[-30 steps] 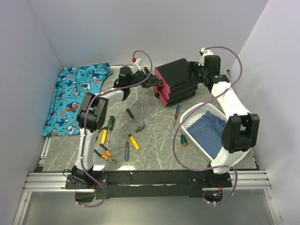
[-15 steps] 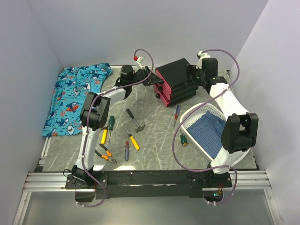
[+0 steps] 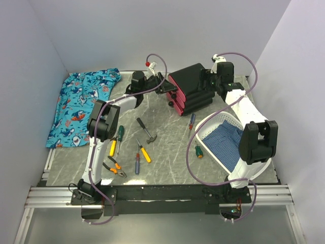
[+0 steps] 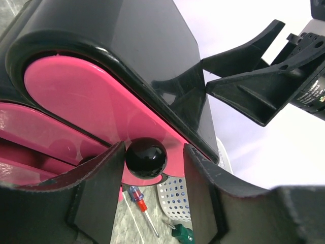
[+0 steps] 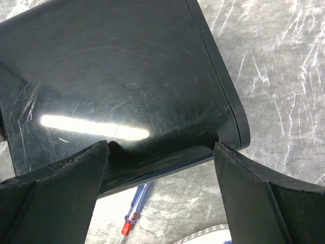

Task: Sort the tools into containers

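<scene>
The black cabinet (image 3: pixel 193 79) stands at the back, its pink drawers (image 3: pixel 176 99) facing left. My left gripper (image 4: pixel 152 173) is open around the top drawer's black knob (image 4: pixel 146 157); one finger touches it and a gap shows at the other. My right gripper (image 5: pixel 160 152) is wide open against the cabinet's rear edge (image 5: pixel 111 81). On the table lie a hammer (image 3: pixel 147 131), a green screwdriver (image 3: pixel 120 133), yellow screwdrivers (image 3: pixel 144 152), pliers (image 3: pixel 114 166) and red-blue screwdrivers (image 3: pixel 192 122).
A white basket (image 3: pixel 216 122) holding blue checked cloth sits right of centre, with a green-handled screwdriver (image 3: pixel 198 151) at its left rim. The shark-patterned cloth (image 3: pixel 81 104) lies at the back left. Walls close in on three sides.
My left gripper's fingers have narrowed around the top knob and edged closer to the cabinet. The right arm has shifted slightly at the cabinet's back.
</scene>
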Controlling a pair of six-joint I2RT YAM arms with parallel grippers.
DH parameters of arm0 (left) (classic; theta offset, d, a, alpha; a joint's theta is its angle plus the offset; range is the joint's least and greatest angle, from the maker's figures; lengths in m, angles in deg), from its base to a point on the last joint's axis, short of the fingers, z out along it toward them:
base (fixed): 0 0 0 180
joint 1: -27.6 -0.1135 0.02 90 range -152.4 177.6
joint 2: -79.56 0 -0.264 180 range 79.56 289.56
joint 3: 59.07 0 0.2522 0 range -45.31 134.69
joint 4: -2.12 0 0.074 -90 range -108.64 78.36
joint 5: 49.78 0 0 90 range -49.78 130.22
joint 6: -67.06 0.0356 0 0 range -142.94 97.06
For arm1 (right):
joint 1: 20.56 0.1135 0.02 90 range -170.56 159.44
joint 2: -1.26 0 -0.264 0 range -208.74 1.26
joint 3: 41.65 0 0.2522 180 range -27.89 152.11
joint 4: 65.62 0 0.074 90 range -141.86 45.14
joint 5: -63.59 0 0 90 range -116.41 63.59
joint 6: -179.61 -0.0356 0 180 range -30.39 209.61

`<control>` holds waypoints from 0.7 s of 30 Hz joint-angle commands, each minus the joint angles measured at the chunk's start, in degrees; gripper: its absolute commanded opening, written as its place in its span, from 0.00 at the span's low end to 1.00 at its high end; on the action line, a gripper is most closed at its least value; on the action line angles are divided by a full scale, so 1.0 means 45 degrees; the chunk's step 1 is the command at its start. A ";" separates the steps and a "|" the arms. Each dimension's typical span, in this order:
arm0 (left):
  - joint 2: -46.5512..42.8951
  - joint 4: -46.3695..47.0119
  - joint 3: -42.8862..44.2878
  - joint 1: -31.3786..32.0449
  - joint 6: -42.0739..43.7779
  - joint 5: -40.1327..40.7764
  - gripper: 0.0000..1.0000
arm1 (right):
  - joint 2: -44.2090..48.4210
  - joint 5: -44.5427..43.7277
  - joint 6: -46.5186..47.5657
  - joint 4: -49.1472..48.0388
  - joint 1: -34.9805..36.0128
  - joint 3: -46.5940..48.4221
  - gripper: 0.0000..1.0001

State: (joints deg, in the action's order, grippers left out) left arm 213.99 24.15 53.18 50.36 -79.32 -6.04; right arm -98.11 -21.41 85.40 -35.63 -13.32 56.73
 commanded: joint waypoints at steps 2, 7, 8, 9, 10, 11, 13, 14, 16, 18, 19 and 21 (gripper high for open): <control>-0.0088 0.0484 -0.0072 0.0137 0.0380 -0.0208 0.49 | -0.0476 -0.0133 0.0114 0.0144 0.0245 0.0005 0.91; -0.0225 0.0348 -0.0131 0.0117 0.0672 -0.0111 0.23 | -0.0378 -0.0211 0.0232 0.0007 0.0304 -0.0366 0.91; -0.0264 0.0270 -0.0247 0.0098 0.0731 -0.0091 0.18 | -0.0378 -0.0231 0.0271 0.0007 0.0304 -0.0405 0.91; -0.0400 0.0192 -0.0345 0.0078 0.0790 -0.0168 0.12 | -0.0339 -0.0250 0.0271 0.0007 0.0304 -0.0425 0.91; -0.0498 0.0191 -0.0481 -0.0019 0.0791 -0.0227 0.10 | -0.0339 -0.0250 0.0310 0.0026 0.0304 -0.0503 0.91; -0.0576 0.0210 -0.0792 -0.0097 0.0752 -0.0305 0.07 | -0.0339 -0.0289 0.0368 0.0026 0.0304 -0.0523 0.91; -0.0888 0.0211 -0.1203 -0.0389 0.0654 -0.0480 0.01 | -0.0320 -0.0290 0.0407 -0.0032 0.0304 -0.0601 0.91; -0.1005 0.0211 -0.1592 -0.0487 0.0712 -0.0598 0.01 | -0.0320 -0.0290 0.0408 -0.0052 0.0304 -0.0620 0.91; -0.1396 -0.0100 -0.1887 -0.0780 0.1178 -0.0832 0.01 | -0.0339 -0.0309 0.0408 -0.0149 0.0304 -0.0660 0.91; -0.1747 -0.0783 -0.2083 -0.0976 0.1357 -0.1262 0.01 | -0.0397 -0.0270 0.0408 -0.0149 0.0304 -0.0679 0.91; -0.1884 -0.0882 -0.2219 -0.1170 0.1415 -0.1398 0.01 | -0.0436 -0.0251 0.0408 -0.0169 0.0304 -0.0679 0.91; -0.2450 -0.1097 -0.2804 -0.1444 0.1590 -0.1575 0.01 | -0.0514 -0.0250 0.0408 -0.0188 0.0304 -0.0679 0.91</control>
State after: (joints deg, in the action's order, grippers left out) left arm 208.20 23.69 44.25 46.51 -75.91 -9.78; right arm -98.11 -22.55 86.34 -38.39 -12.82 55.62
